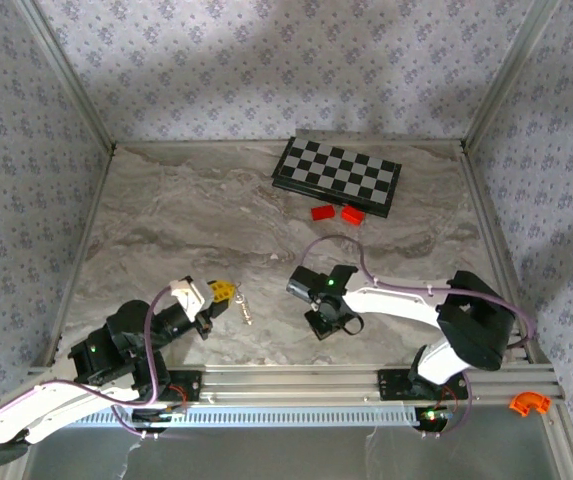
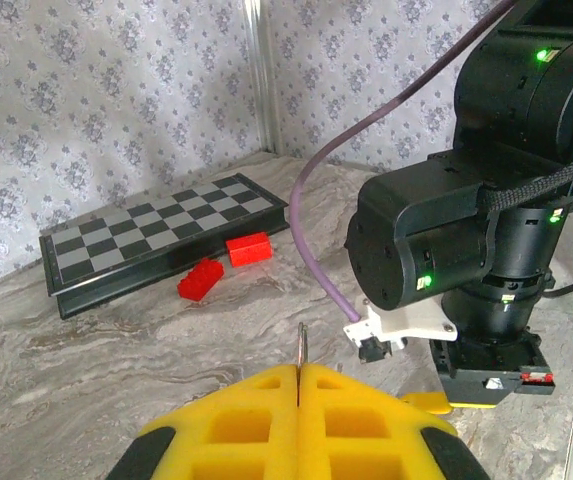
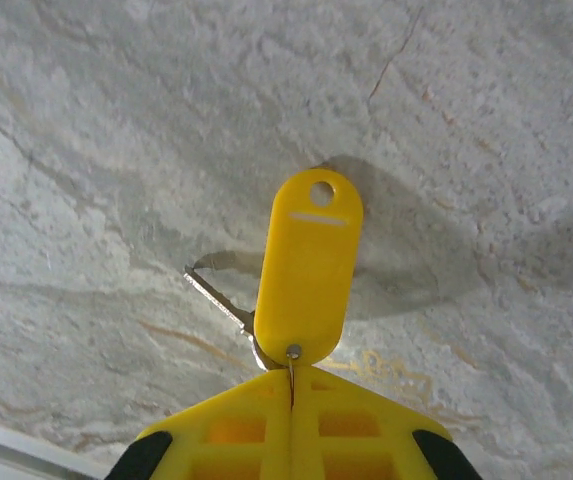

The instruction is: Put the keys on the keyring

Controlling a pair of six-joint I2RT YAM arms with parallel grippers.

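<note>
My left gripper [image 1: 221,292] is shut on a thin metal keyring [image 2: 302,343], which stands edge-on out of its yellow fingertips [image 2: 266,400]. A small silver thing hangs from that gripper. My right gripper [image 3: 291,378] points down at the table, shut on the small wire ring of a yellow tag [image 3: 309,262]. A silver key [image 3: 216,293] sticks out to the left from under the tag. In the left wrist view the right arm's wrist [image 2: 466,250] stands close at the right, with the yellow tag [image 2: 424,402] under it.
A folded chessboard [image 1: 338,173] lies at the back of the marble table [image 1: 186,220], with two red bricks [image 1: 323,212] [image 1: 352,213] in front of it. Patterned walls close three sides. An orange part [image 1: 528,402] sits on the frame at the near right.
</note>
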